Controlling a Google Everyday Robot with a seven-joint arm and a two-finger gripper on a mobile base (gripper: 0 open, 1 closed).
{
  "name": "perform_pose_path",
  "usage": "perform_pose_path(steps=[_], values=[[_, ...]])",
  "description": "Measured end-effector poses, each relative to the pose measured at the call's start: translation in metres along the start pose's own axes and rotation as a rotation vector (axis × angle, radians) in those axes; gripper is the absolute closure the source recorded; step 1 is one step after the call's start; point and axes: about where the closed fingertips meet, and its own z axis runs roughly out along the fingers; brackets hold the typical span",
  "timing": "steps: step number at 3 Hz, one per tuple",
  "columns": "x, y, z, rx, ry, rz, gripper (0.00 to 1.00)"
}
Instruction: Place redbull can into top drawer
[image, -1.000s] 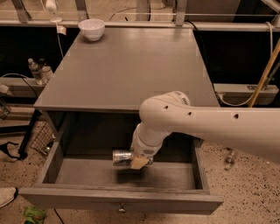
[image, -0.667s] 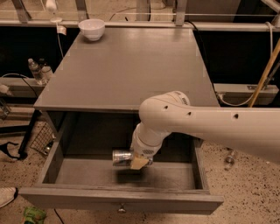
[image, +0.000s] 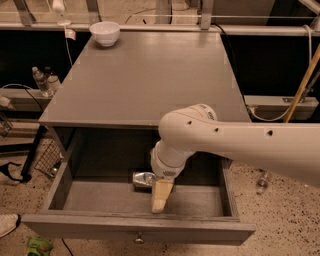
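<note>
A white bowl (image: 105, 33) sits at the far left corner of the grey table (image: 150, 75). Left of the table, two bottles (image: 42, 80) stand on a low ledge (image: 22, 94), with a wire basket (image: 49, 159) below them. A wooden pole (image: 305, 82) leans at the right. The pincer (image: 159, 201) hangs below the table's front edge, near the middle.

Shiny metal can (image: 143, 179) w/ matt hand (image: 159, 199) in drawer (image: 100, 196).

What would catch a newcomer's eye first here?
A big white robot arm reaches from the right, its gripper down inside the open grey wooden top drawer. At the gripper is a slim shiny silver redbull can; a white bowl sits on the cabinet's far left corner.
</note>
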Motion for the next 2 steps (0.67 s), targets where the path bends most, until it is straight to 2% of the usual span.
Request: perform_pose_path(steps=[1, 2], values=[[0.0, 0.0, 0.0, 0.0, 0.0, 0.0, 0.0], [0.0, 0.005, -0.018, 0.022, 0.008, -0.009, 0.0]])
